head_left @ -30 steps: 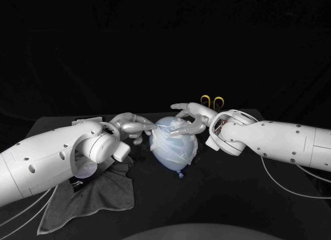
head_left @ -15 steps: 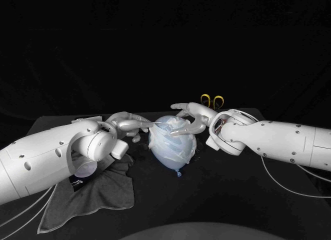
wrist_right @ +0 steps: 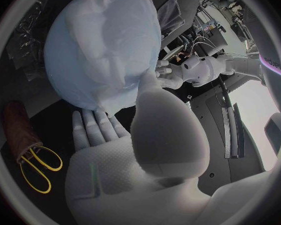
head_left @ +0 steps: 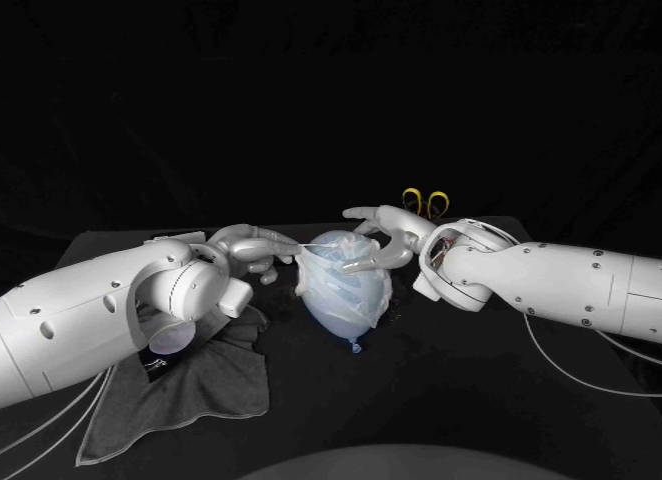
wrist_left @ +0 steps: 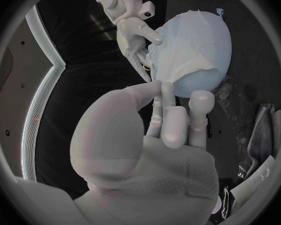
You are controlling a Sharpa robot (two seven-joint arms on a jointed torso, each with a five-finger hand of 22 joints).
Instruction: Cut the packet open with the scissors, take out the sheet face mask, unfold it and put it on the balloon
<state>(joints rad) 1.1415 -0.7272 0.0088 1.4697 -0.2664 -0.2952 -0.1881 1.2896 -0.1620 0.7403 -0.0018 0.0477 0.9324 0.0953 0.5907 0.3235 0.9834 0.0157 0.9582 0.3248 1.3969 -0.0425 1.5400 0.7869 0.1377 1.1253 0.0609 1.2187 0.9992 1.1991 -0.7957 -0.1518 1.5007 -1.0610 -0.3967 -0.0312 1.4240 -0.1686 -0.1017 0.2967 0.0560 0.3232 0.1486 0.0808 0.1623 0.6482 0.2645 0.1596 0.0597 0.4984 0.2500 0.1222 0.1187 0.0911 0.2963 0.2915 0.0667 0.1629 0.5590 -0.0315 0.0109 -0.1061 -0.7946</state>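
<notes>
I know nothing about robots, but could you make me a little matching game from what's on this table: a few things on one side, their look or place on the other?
Things:
1 balloon
2 scissors
3 cloth
4 sheet face mask

Descriptions:
A yellow handles, behind the right hand
B dark grey and crumpled
C pale blue, between the left hand and the right hand
D whitish, draped over the balloon

Pairs: 1-C, 2-A, 3-B, 4-D
</notes>
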